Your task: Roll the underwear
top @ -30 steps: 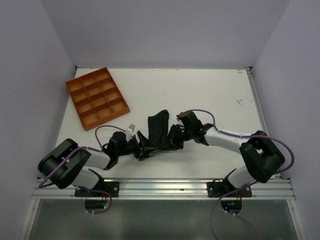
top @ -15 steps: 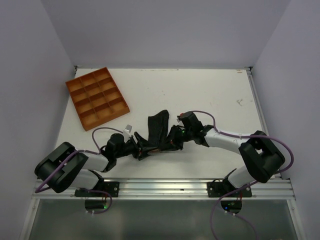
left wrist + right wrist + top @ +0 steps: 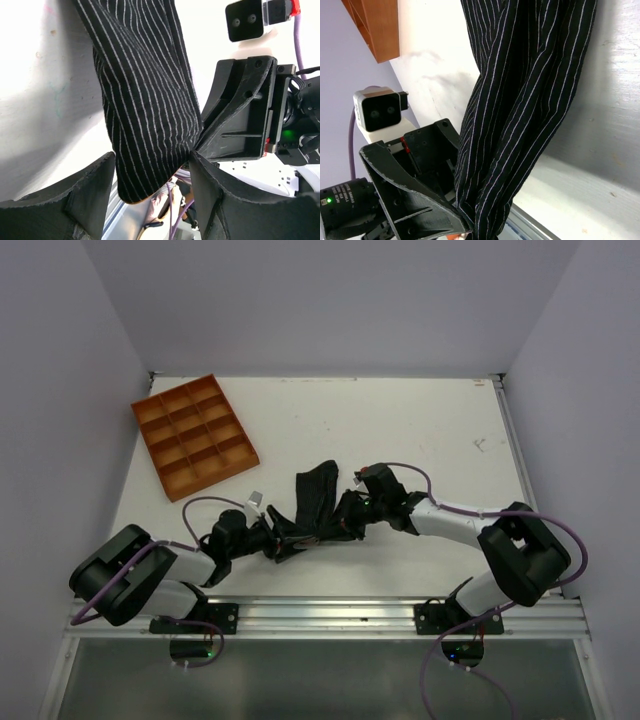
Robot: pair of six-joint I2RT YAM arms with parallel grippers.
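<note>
The underwear point(image 3: 316, 498) is a black pin-striped strip running from mid-table toward the near left. In the left wrist view it point(image 3: 145, 100) hangs down between my left fingers point(image 3: 95, 195). My left gripper point(image 3: 283, 537) point(image 3: 152, 159) stands open around the strip's lower end. My right gripper point(image 3: 345, 518) faces it from the right, and its fingers meet in a point on the cloth's edge point(image 3: 197, 146). In the right wrist view the cloth point(image 3: 520, 100) runs to the bottom edge, and my own fingers are hidden there.
An orange compartment tray point(image 3: 195, 435) lies at the far left and shows in the right wrist view point(image 3: 375, 25). A metal rail point(image 3: 330, 612) runs along the table's near edge. Purple cables loop beside both arms.
My left arm has shifted a little left and down, its wrist drawing slightly back. The right arm and the underwear have hardly moved.
</note>
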